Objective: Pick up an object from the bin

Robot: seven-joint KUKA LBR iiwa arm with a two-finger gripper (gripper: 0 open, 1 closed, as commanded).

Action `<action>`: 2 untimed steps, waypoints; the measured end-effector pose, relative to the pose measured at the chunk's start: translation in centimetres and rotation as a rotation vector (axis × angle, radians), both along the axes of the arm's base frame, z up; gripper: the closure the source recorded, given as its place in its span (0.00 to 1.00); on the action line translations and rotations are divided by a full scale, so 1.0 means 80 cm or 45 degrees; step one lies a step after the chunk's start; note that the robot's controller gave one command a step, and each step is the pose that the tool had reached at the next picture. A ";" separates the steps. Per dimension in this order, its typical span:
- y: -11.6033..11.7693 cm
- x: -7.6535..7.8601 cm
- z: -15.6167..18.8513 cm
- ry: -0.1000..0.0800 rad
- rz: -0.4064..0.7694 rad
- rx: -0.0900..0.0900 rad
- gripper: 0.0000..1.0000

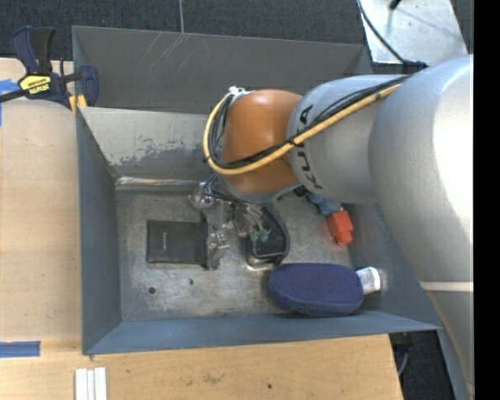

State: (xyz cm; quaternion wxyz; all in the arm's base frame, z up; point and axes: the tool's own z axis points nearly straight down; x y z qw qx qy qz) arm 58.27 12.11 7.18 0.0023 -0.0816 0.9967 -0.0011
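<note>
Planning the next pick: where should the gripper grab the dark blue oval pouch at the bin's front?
Probably across the middle of the dark blue oval pouch, straight down from above. It lies flat, long axis along the front wall, so its short width is the narrower span.

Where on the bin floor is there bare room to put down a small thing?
Bare floor lies in the near left corner, between the black flat square and the near wall, and in a strip behind that square. The right side is crowded: the gripper, a dark oval thing, an orange piece, a blue pouch.
</note>
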 end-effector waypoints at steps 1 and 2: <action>0.001 0.006 0.008 -0.022 -0.006 0.010 1.00; -0.077 0.012 0.197 -0.010 0.227 0.001 1.00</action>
